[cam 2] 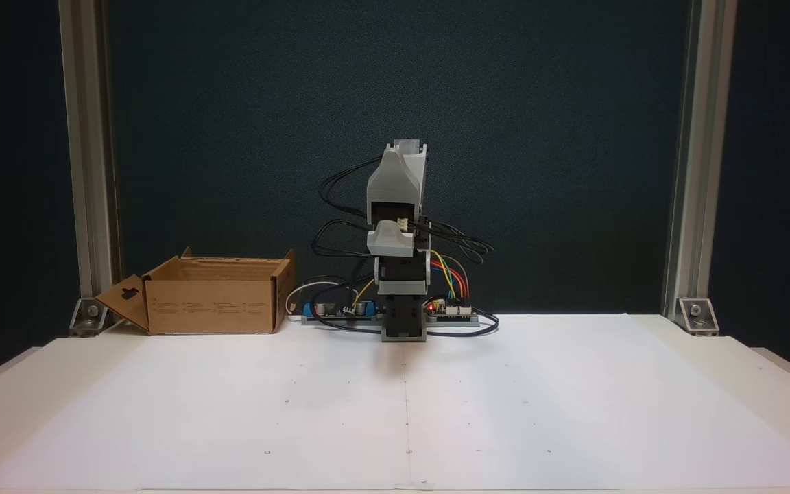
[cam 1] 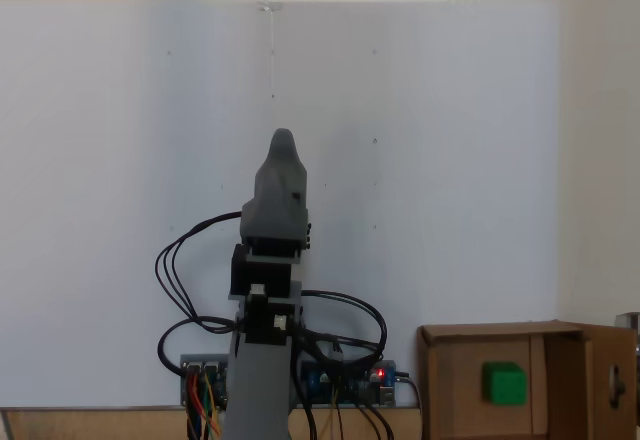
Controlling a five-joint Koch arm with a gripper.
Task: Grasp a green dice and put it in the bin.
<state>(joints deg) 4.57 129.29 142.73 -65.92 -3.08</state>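
Since the green dice (cam 1: pixel 504 383) already sits inside the bin (cam 1: pixel 455 385) at the lower right of a fixed view looking down from above, the task looks to me finished or very nearly so. Nothing green lies anywhere on the open sheet in either picture, so I judge that no further pick is waiting.

Largest in both pictures is the table (cam 2: pixel 772 374), covered by a big white paper sheet (cam 2: pixel 539 405) that fills the lower half of the front-facing fixed view and most of the top-down one. Behind it hangs a dark backdrop (cam 2: pixel 539 137) framed by two aluminium posts (cam 2: pixel 686 158) at the left and right edges, each bolted down with a corner bracket.

Next in size, the bin stands at the middle left of the front view (cam 2: pixel 213 302), flaps open, touching the table's rear edge, well apart from the arm's base.

The arm (cam 2: pixel 398 226) is folded upright at the centre of the frame, cables looping off both sides. Its gripper (cam 1: pixel 283 155) points up and away from the work area; the jaws are partly open.

Smallest, the controller boards (cam 2: pixel 450 310) flank the base, one with a red light lit.
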